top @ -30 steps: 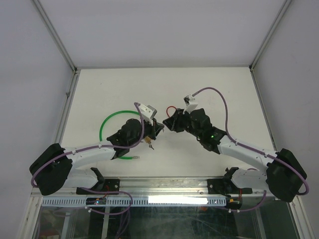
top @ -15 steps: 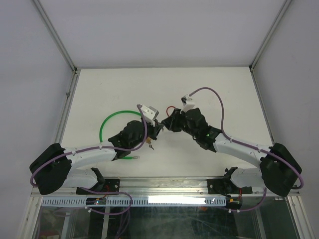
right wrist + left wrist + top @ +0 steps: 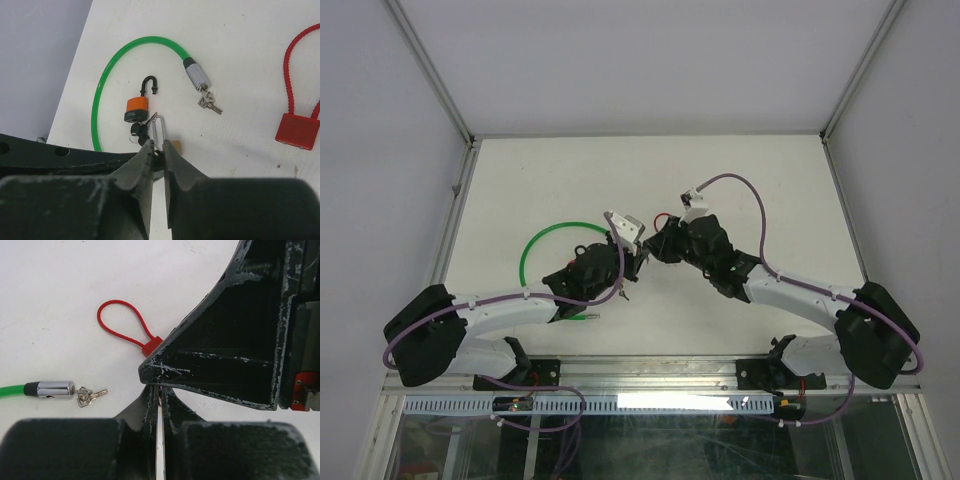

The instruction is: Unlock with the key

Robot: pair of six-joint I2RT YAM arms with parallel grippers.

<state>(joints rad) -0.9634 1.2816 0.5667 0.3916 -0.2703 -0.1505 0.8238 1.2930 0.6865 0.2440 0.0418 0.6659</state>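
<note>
My left gripper [image 3: 639,251] and right gripper [image 3: 651,249] meet tip to tip above the middle of the table. The left gripper [image 3: 160,390] is shut, and its tips are hidden behind the right gripper's black body. In the right wrist view a small dark key [image 3: 157,153] with a bright spot sits at the left gripper's tips. My right gripper [image 3: 157,149] has its fingers narrowly apart on either side of the key. Just beyond lies a brass padlock [image 3: 175,147] with its silver shackle [image 3: 159,131] pointing away, its body mostly hidden by my fingers.
An orange padlock [image 3: 136,107] with black-headed keys [image 3: 137,131] lies next to the brass one. A green cable lock [image 3: 100,100] curves round them, with a chrome end [image 3: 196,76] and small keys [image 3: 209,102]. A red cable lock [image 3: 297,131] lies to the right.
The right gripper has moved in toward the left one until their tips meet. The right jaws have narrowed. The left gripper has stayed shut.
</note>
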